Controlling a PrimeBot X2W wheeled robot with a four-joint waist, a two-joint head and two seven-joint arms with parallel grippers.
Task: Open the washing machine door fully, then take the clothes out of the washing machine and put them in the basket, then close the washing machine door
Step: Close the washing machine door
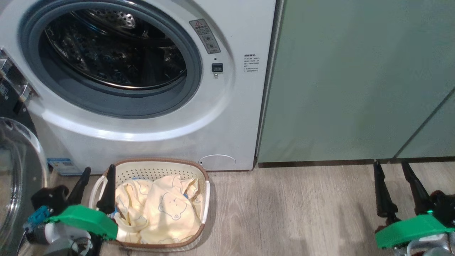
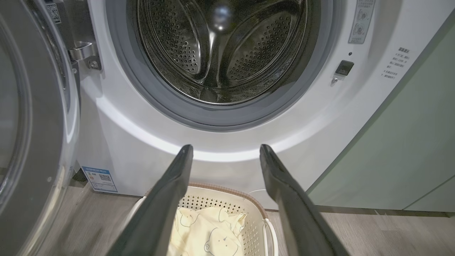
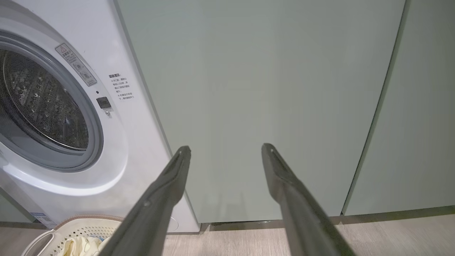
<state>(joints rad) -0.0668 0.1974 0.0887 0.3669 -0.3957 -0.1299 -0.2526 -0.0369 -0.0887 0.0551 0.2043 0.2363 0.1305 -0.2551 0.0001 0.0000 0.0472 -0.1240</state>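
Observation:
The white washing machine point(image 1: 227, 117) stands with its round drum opening point(image 1: 113, 53) bare and dark; I see no cloth inside. Its door point(image 1: 16, 167) hangs swung out at the far left, glass bowl showing, and appears again at the left of the left wrist view as door point(image 2: 32, 124). The pale-yellow clothes point(image 1: 160, 209) with a bear drawing lie in the cream basket point(image 1: 205, 185) on the floor below the drum. My left gripper point(image 1: 96, 177) is open just over the basket's left edge, holding nothing. My right gripper point(image 1: 394, 169) is open over bare floor, far right.
Sage-green cabinet doors point(image 1: 355, 78) stand flush to the right of the machine. Grey wood-look floor point(image 1: 302, 213) stretches between the basket and my right gripper. A blue sticker point(image 2: 99, 179) sits low on the machine's left front.

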